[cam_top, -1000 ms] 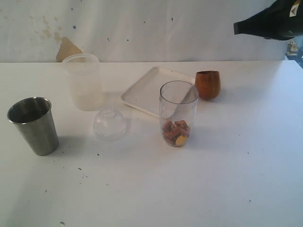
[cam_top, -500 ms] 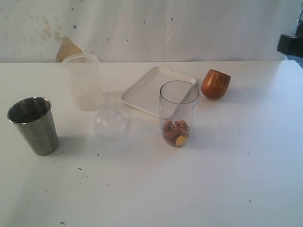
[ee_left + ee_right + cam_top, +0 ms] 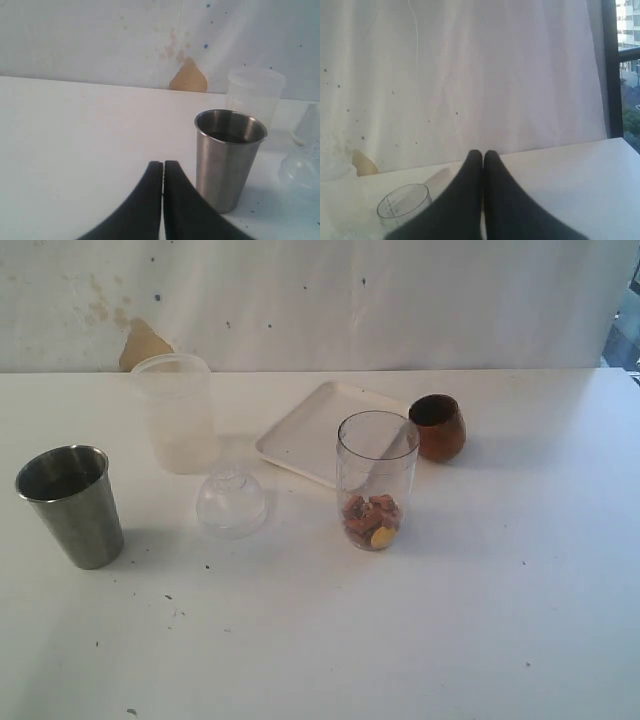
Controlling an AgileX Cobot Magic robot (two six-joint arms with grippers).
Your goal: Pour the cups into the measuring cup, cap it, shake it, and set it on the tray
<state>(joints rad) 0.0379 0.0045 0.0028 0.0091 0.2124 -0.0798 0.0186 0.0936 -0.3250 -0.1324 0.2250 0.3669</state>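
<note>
I read the left tool (image 3: 163, 167) and right tool (image 3: 482, 156) fully closed, empty. Behind the measuring cup (image 3: 377, 480): tray (image 3: 310, 435), wooden cup (image 3: 437, 427). Leftward: cap (image 3: 231, 502), frosted tub (image 3: 176, 412), steel tumbler (image 3: 70, 506).

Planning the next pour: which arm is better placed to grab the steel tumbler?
Probably left: the left gripper sits beside the steel tumbler; the right gripper sees the measuring cup, not the tumbler.
</note>
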